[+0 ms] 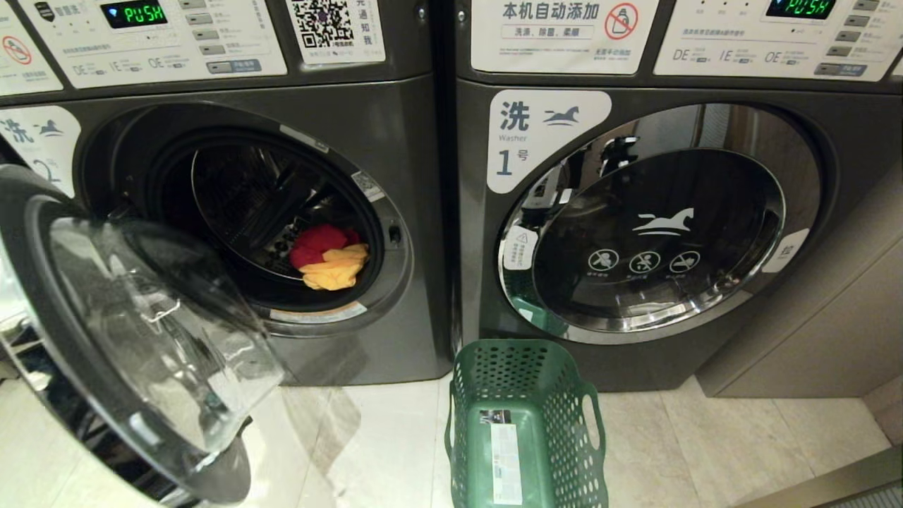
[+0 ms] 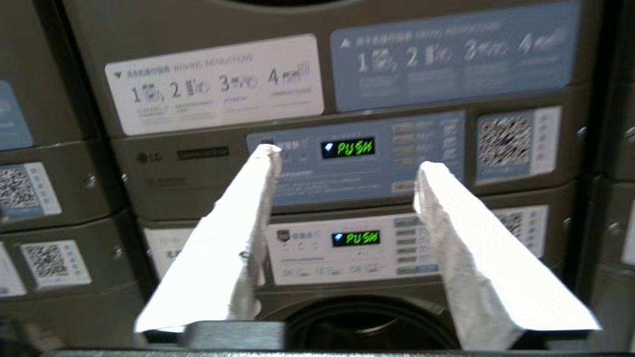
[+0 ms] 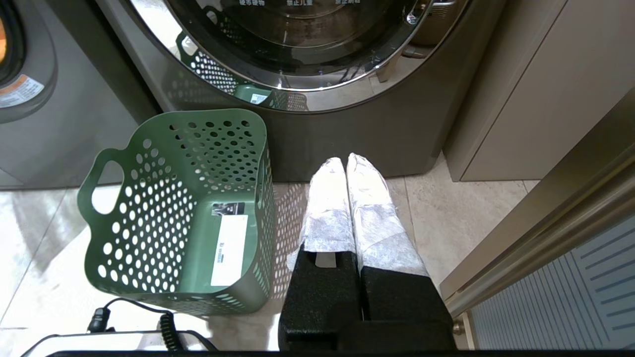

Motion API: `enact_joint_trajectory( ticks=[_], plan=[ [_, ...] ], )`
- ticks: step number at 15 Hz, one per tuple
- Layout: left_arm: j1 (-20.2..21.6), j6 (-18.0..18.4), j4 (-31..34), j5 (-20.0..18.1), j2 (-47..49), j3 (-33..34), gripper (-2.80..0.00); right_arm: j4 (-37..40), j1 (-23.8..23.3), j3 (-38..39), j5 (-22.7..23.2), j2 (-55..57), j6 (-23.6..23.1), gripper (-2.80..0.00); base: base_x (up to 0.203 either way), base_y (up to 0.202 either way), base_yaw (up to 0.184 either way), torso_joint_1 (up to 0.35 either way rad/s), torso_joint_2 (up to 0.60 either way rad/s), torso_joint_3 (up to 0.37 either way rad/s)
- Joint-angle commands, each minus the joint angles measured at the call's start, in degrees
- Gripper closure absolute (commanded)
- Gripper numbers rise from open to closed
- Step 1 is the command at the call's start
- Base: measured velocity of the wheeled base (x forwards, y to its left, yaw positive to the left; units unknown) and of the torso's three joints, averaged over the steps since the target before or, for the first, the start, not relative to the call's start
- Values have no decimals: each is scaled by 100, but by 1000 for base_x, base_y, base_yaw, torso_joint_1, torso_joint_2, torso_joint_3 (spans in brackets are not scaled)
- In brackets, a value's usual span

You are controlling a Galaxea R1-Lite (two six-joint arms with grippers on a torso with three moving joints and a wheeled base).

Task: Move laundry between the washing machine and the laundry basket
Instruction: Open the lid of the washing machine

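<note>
- Red garment (image 1: 319, 241) and yellow-orange garment (image 1: 337, 268) lie bunched at the drum's front in the washing machine (image 1: 395, 339); probably light, limp; pinch a raised fold
- Laundry basket (image 1: 525, 374) empty on floor
- Left tool (image 2: 347, 173) spread, empty; right tool (image 3: 346, 166) closed, empty

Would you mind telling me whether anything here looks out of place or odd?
Nothing looks damaged or spilled. The washing machine stands with its door swung wide open, a red garment and a yellow-orange garment lying at the drum's front lip. The laundry basket sits upright and empty on the floor.
</note>
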Motion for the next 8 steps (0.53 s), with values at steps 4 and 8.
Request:
enact_joint_trajectory(
  ticks=[4,8],
  plan=[
    [-1229,1973,979,1391,328,508,0,-4,-2,0,-1,9,3,0,0,0,0,0,0,0],
    [-1942,2497,2709,2444,465,1257,0,-4,-1,0,-1,9,3,0,0,0,0,0,0,0]
  ],
)
